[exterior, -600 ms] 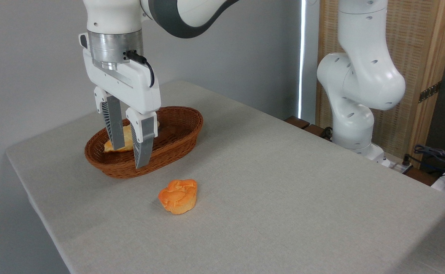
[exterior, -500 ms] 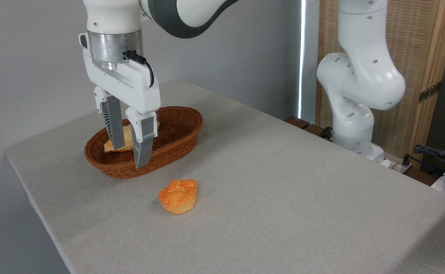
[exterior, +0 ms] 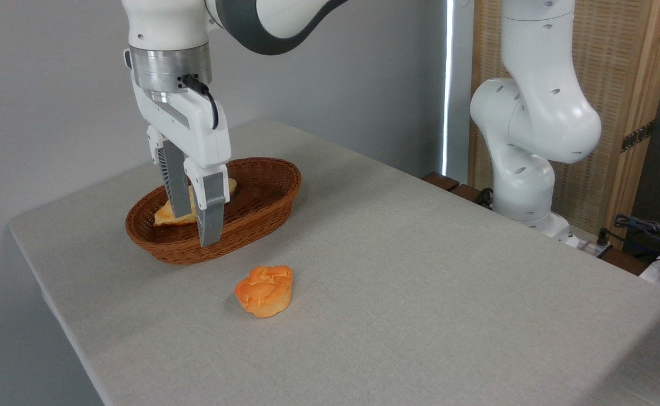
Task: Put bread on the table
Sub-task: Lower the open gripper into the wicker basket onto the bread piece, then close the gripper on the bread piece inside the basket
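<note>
Camera: bread [exterior: 167,213] in basket [exterior: 262,210], behind the hand [exterior: 196,228].

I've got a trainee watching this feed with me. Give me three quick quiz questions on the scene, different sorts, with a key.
1. True or false: the bread lies in the basket.
2. What lies on the table outside the basket? A) a bun B) a knife C) a cup
3. Fill in: the gripper points ____, its fingers above the bread.

Key:
1. True. The bread is inside the basket, partly hidden behind the fingers.
2. A. The orange bun sits on the cloth in front of the basket.
3. Down. A gap shows between the fingers; they do not touch the bread.
</note>
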{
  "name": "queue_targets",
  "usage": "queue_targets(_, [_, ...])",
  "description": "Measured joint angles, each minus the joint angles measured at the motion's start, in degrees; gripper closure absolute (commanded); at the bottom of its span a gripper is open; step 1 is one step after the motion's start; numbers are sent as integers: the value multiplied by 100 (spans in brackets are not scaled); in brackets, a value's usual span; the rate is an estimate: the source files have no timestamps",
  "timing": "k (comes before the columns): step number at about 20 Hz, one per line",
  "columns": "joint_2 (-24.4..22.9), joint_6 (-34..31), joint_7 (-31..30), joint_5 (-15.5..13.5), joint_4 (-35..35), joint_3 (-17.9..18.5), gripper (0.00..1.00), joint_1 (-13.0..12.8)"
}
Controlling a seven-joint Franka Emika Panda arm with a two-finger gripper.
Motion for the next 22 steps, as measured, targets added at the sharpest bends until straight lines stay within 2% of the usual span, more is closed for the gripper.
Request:
queue_targets(6, [37,0,-139,-20,-13,-162,0,-6])
queue_targets(10, [131,0,-526,-287,-15,-397,0,-20])
queue_targets(14, [382,41,-981,-380,-19,-910,0,-27])
queue_targets(18, [656,363,-1364,-715,-20,-1403,0,-34])
queue_targets(22, [807,434,-1605,-754,-19,-1810,0,-36])
